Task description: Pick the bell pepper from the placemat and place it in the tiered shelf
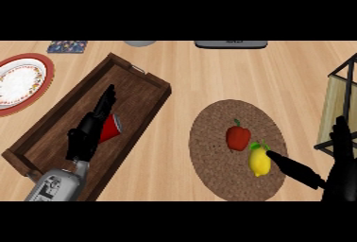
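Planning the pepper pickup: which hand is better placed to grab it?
Right. The right hand is by the placemat, near the bell pepper and the tiered shelf; the left hand is over the wooden tray, farther away.

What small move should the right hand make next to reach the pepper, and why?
Probably slide the right hand left and a little forward, past the lemon, to the bell pepper. The hand is open at the right edge of the placemat, with its thumb nearest the lemon. The pepper lies just beyond, untouched.
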